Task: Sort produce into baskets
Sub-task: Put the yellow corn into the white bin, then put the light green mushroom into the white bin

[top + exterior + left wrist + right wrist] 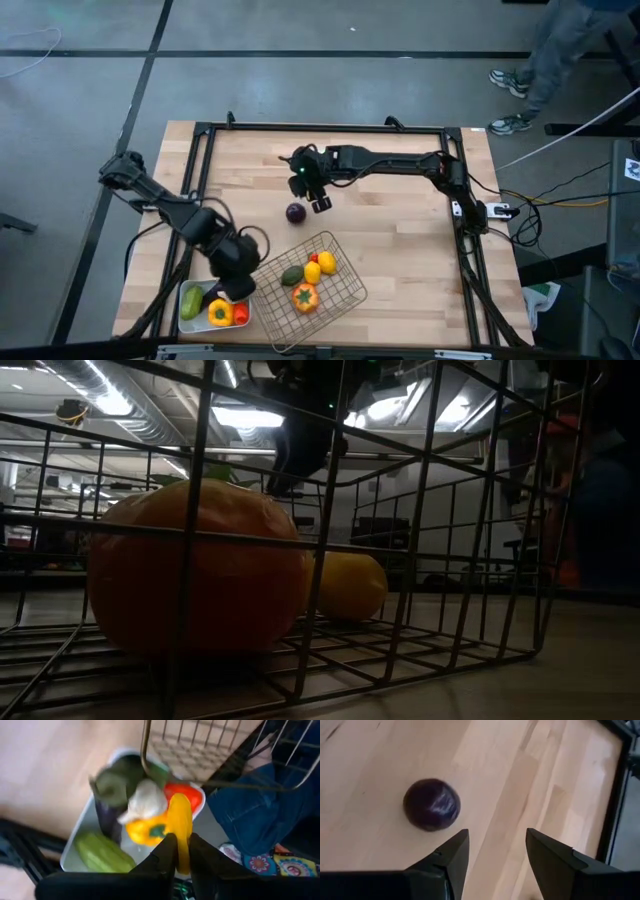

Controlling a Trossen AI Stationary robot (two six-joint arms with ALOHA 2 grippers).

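With our right gripper [492, 855] fingers apart well above the purple onion [431, 804], which lies on the table apart from the wire basket [345, 300], we are too high to nudge it, while our left gripper [181, 852] hangs closed over the white tray [80, 832].

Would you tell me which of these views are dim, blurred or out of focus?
Low view: backlit by ceiling lights, so the orange pepper and wire basket look dark. Left wrist view: motion-blurred over the white tray. Right wrist view: purple onion fairly sharp, fingers soft. High view: evenly lit.
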